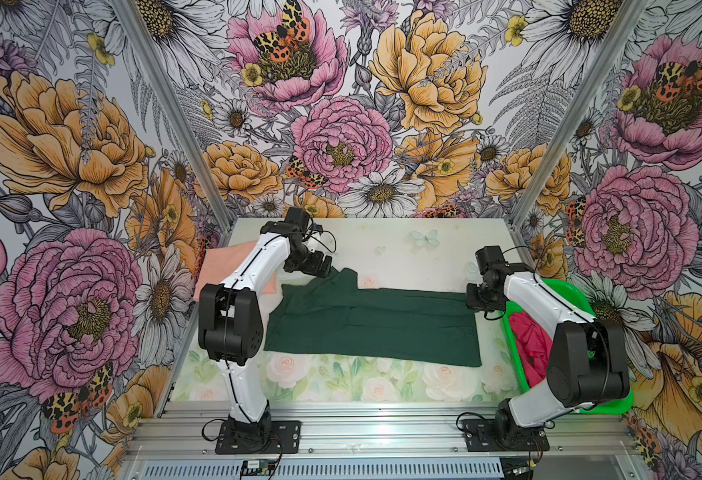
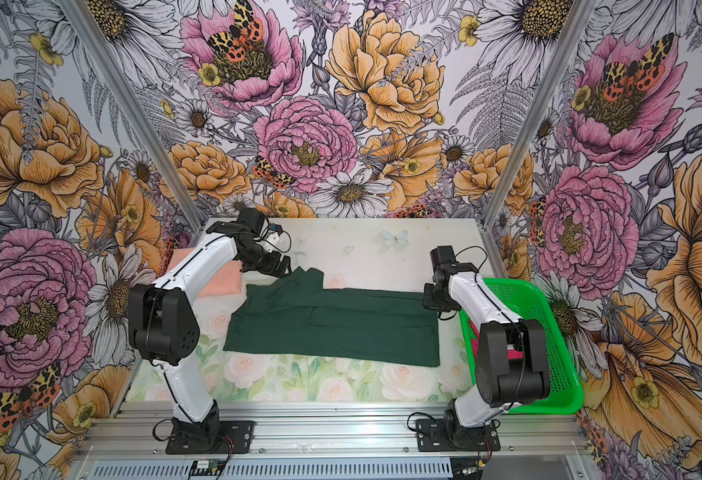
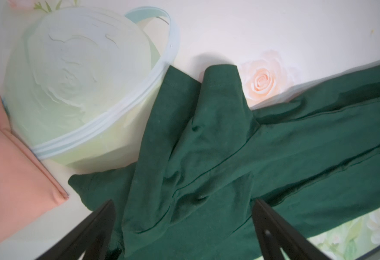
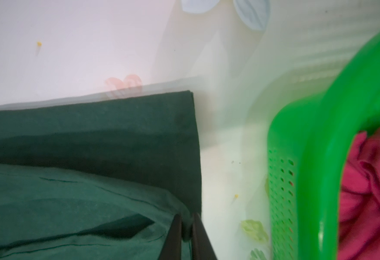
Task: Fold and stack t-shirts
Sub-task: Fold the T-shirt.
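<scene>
The left gripper (image 3: 184,201) hangs wide open and empty over the sleeve end of the dark forest green cloth t-shirt (image 1: 374,328). The right gripper (image 4: 187,216), nearly closed, pinches the opposite corner. The shirt lies half-folded mid-table, near the folded pale peach cloth t-shirt (image 1: 216,266). The crumpled crimson-pink cloth t-shirt (image 1: 528,336) fills the bright green perforated plastic basket (image 1: 565,291).

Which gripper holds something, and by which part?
The right gripper pinches the dark green cloth t-shirt at its hem-end edge; the open left gripper holds nothing.

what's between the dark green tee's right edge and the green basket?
Nothing: only a bare strip of printed table lies between the dark green t-shirt and the basket. It shows clearest in the right wrist view.
</scene>
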